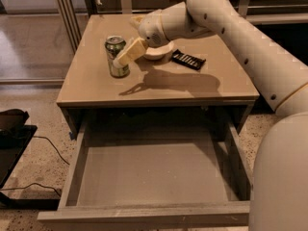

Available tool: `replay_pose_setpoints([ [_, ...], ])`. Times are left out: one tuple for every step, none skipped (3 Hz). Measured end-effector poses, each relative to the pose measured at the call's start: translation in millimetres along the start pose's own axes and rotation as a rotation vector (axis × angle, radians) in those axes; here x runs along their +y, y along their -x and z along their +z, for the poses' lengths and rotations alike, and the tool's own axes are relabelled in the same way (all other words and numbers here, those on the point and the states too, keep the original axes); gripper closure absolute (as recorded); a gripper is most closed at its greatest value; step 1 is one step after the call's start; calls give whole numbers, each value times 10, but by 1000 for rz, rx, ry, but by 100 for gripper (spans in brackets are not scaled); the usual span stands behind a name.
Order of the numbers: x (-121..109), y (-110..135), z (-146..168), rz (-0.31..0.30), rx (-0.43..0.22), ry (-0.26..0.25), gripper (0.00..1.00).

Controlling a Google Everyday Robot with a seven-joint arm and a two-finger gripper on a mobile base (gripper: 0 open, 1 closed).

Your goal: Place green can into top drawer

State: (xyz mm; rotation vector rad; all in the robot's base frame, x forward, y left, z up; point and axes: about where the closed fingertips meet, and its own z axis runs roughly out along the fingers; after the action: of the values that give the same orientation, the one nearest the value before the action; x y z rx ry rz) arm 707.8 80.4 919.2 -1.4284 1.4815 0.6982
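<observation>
- The top drawer is nearest, pulled well out below the cabinet top. Its flat grey bottom is bare and its low side walls are in full view.
- The green can stands upright on the left part of the cabinet top, set back from the front edge and directly behind the open drawer.
- I judge the can to be light and rigid, though thin-walled enough to dent under a hard squeeze. Its smooth metal skin could slip, and being tall and narrow it could tip from a sideways knock.
- The best hold looks to be across the middle of the round body. That keeps clear of the silver top and low enough that the can stays upright when lifted.
- The gripper is at the can's right side, its pale tan tip crossing in front of the label at about mid-height. It has not closed on the can; whether it even touches it, I cannot tell.
- The white arm reaches in from the right above the cabinet top. Its wrist is angled down and to the left toward the can, and its shadow falls on the wood below.
- Behind the wrist sits a white bowl, with a flat black ridged object just to its right. Both are clear of the can.
</observation>
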Motion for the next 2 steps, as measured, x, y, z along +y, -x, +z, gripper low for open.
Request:
replay_pose_setpoints([
  [137, 37, 231, 0, 12, 58, 0],
  [142, 40, 238, 0, 12, 60, 0],
])
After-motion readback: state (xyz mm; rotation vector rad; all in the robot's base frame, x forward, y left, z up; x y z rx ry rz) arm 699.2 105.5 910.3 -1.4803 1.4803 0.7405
